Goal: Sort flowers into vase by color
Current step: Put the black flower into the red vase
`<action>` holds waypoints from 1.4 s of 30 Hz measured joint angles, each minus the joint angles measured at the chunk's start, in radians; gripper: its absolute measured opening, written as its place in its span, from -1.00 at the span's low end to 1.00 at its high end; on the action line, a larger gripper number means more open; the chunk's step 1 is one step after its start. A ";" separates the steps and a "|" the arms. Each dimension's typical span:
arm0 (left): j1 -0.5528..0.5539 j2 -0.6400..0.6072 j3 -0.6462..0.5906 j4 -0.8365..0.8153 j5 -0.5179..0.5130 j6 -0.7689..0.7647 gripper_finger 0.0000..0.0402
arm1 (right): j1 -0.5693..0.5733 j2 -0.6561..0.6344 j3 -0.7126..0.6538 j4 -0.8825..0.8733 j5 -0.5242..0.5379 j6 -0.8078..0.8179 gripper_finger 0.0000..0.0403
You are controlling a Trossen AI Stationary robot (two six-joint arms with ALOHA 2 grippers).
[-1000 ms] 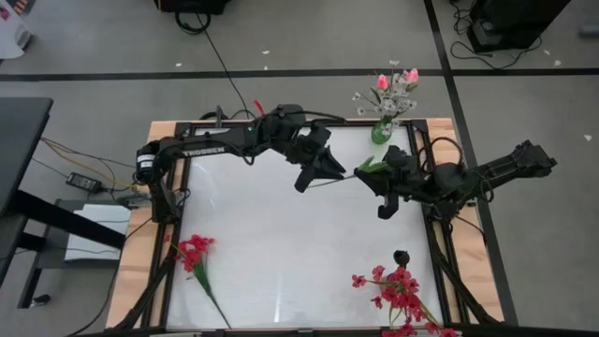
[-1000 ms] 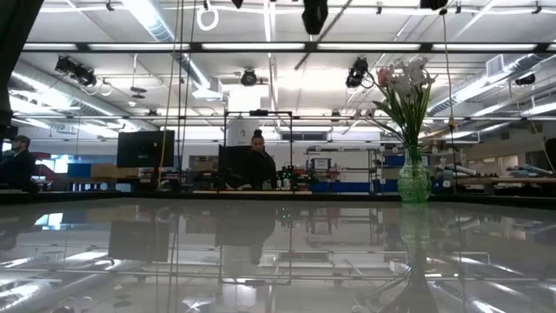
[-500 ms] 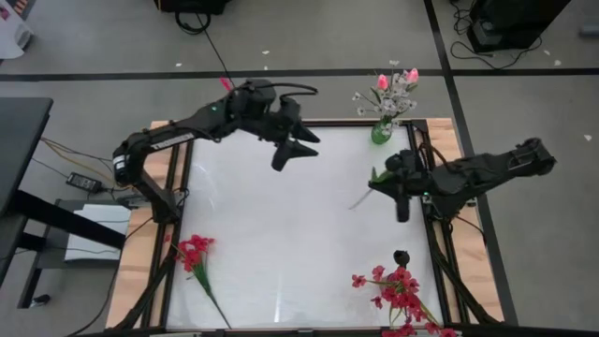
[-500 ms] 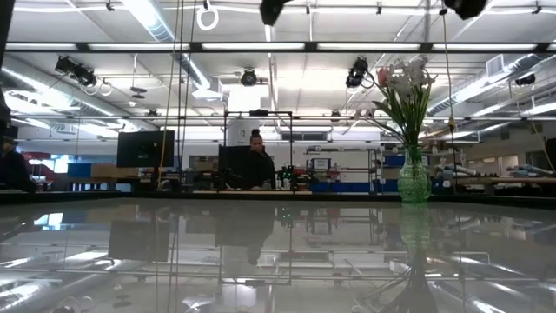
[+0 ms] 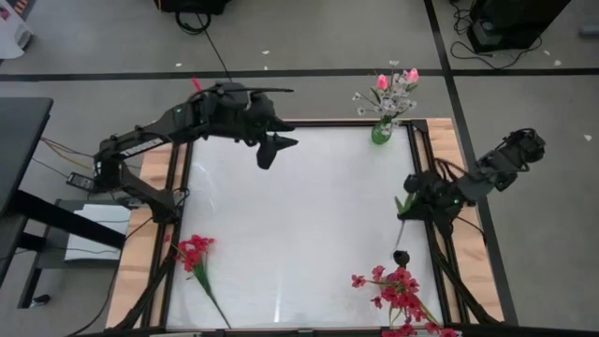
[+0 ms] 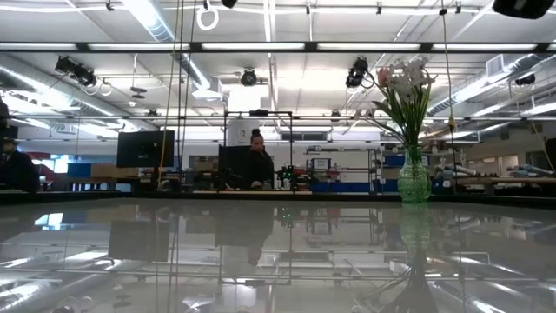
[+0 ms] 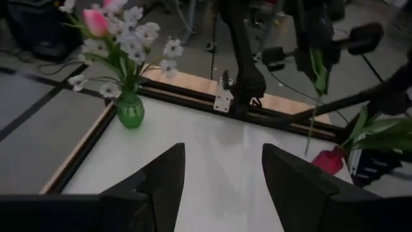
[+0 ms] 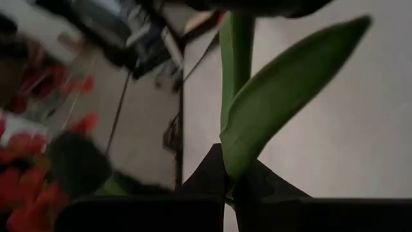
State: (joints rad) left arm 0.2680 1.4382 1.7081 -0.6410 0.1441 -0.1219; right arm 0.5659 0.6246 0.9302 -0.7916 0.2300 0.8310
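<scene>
Flowers sit in three spots in the high view: a green vase at the table's far right corner holds pink tulips and white sprays; a red sprig lies near the left edge; a red bunch stands at the near right corner. Right gripper sits over the right edge of the table, fingers closed on a green stem with a leaf, stem hanging down toward the red bunch. Left gripper hovers over the far left part of the table, fingers spread, nothing in them.

Low view: vase upright at right with its white and pink bouquet; a person at a desk behind.

Left wrist view: fingers wide apart, empty; vase and bouquet ahead; the other arm holds a green leafy stem farther off.

Right wrist view: fingers pinch the green stem with one broad leaf; red blooms blurred below.
</scene>
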 joint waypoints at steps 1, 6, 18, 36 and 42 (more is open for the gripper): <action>-0.012 -0.008 0.000 -0.006 -0.024 -0.014 0.06 | 0.011 0.005 0.000 -0.007 -0.020 0.007 -0.92; -0.079 -0.025 -0.001 -0.034 -0.156 -0.087 0.06 | 0.065 0.008 0.000 -0.019 -0.103 0.032 -0.92; -0.227 -0.029 -0.001 -0.044 -0.371 -0.231 0.06 | 0.180 0.008 0.035 0.015 -0.119 0.004 -0.92; -0.294 -0.029 -0.001 -0.044 -0.488 -0.282 0.06 | 0.293 0.173 0.166 0.035 -0.022 -0.129 -0.92; -0.294 -0.029 -0.001 -0.044 -0.490 -0.287 0.06 | 0.325 0.193 0.166 0.052 0.031 -0.129 -0.93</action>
State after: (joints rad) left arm -0.0261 1.4094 1.7073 -0.6846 -0.3462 -0.4088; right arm 0.8909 0.8180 1.0958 -0.7391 0.2605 0.7023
